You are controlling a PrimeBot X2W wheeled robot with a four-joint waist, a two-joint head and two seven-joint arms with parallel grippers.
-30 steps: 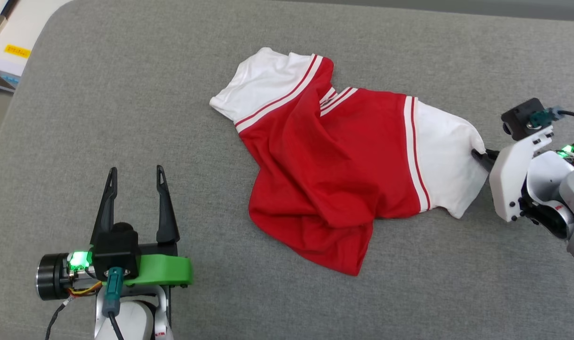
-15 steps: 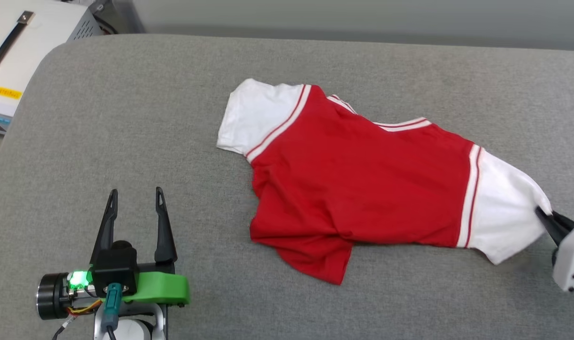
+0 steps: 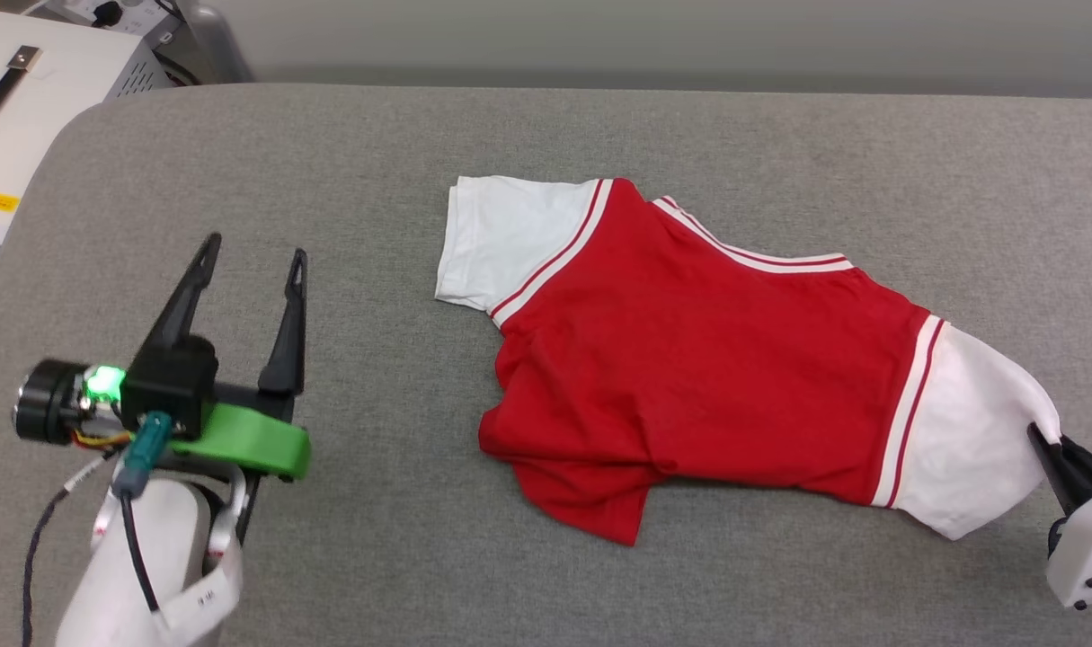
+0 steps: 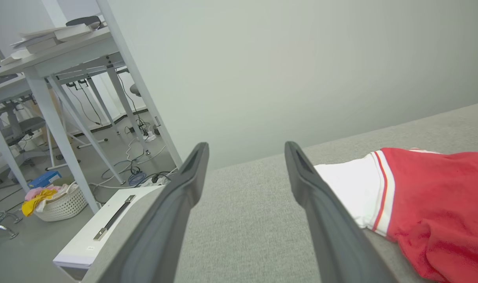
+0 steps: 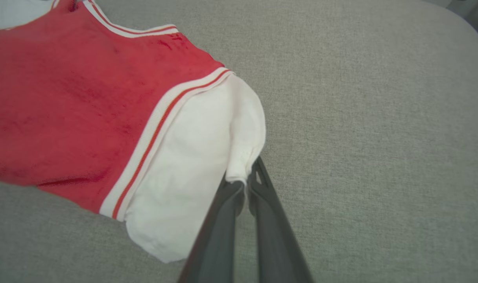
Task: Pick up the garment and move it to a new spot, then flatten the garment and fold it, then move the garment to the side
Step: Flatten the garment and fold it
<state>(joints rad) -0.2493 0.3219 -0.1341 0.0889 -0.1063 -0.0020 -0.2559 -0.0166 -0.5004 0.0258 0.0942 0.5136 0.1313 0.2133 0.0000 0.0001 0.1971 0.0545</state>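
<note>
Pinching the cuff of a white sleeve (image 5: 191,157), the right gripper (image 5: 244,173) has its two dark fingers (image 5: 219,228) pressed together, with a small fold of cloth bunched between the tips. In the head view that gripper (image 3: 1047,438) sits low at the right edge, and the sleeve (image 3: 968,449) tapers to a point where it is caught.

From there the garment (image 3: 707,359) runs slantwise across the grey surface (image 3: 779,135), right of the middle, from the held sleeve at the near right to the other sleeve (image 3: 510,234) at the far left. Its red body lies mostly smooth. A red-and-white stripe marks each sleeve seam, and a striped trim follows the far edge. At the near left corner the hem is rumpled and partly tucked under itself (how many layers, I cannot tell).

The left gripper (image 3: 256,247) is at the left of the head view, well apart from the garment, fingers (image 3: 285,332) spread wide with nothing between them, tips pointing toward the far side. In its own wrist view, the left gripper (image 4: 245,145) frames bare grey surface (image 4: 242,220), and one finger crosses in front of the other sleeve (image 4: 349,184) and the garment (image 4: 439,196).

Beyond the surface's far left corner stands a white box (image 3: 24,99) with a dark handle. The left wrist view also shows the box (image 4: 105,224), white desks (image 4: 46,51), a basket (image 4: 61,204) of clothes, loose cables (image 4: 136,173) on the floor and a pale wall (image 4: 301,59).
</note>
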